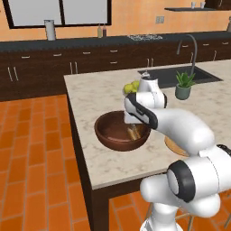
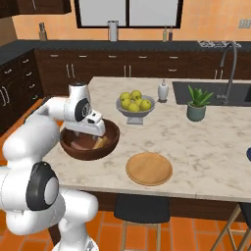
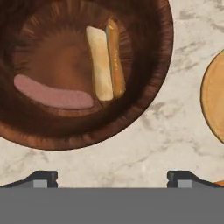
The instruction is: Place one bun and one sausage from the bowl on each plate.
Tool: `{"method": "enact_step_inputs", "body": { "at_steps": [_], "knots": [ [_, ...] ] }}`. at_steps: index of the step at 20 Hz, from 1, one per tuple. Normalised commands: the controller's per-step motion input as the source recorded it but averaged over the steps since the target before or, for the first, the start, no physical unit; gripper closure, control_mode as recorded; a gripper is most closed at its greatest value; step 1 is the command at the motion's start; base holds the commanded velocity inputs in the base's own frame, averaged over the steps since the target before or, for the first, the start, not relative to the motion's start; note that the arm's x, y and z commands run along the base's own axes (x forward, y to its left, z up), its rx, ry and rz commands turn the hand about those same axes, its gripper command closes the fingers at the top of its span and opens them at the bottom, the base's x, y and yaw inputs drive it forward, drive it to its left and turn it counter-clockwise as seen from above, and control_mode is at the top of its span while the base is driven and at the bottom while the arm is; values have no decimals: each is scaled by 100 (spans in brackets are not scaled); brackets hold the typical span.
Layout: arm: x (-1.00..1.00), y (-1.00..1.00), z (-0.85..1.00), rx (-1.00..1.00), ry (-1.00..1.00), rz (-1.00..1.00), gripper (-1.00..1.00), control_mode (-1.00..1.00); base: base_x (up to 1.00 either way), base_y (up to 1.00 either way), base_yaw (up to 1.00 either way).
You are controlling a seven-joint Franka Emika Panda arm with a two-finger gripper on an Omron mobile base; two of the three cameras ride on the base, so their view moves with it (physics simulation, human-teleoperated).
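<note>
The dark wooden bowl [image 3: 144, 109] lies under my hand and holds one bun [image 3: 104, 61], cream on one side and golden on the other, lying near its middle. One pinkish sausage [image 3: 52, 97] rests apart from it by the bowl's wall. My gripper [image 3: 112, 178] hovers over the bowl's rim, open wide, nothing between its fingertips [image 3: 43, 177]. A tan wooden plate [image 3: 215, 98] sits on the marble beside the bowl. From the base I see the bowl [image 2: 110, 142], the plate [image 2: 149, 168] and my gripper [image 2: 92, 132] above the bowl [image 1: 108, 135].
A grey pedestal bowl of yellow-green fruit [image 2: 135, 104] stands behind the bowl, with a small white bottle [image 2: 163, 91], a potted plant [image 2: 197, 105] and the sink [image 2: 230, 93] further right. The counter's front edge [image 2: 147, 192] runs just past the plate.
</note>
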Motion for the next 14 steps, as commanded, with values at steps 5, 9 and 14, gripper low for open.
{"method": "enact_step_inputs", "body": {
  "at_steps": [5,9,14],
  "knots": [
    [93,15,-43,-6,18,-3,-100,-100,0,0,0],
    [43,16,-40,-5,5,-5,-100,-100,0,0,0],
    [0,0,-72,-18,2,-15,-100,-100,0,0,0]
  ]
}}
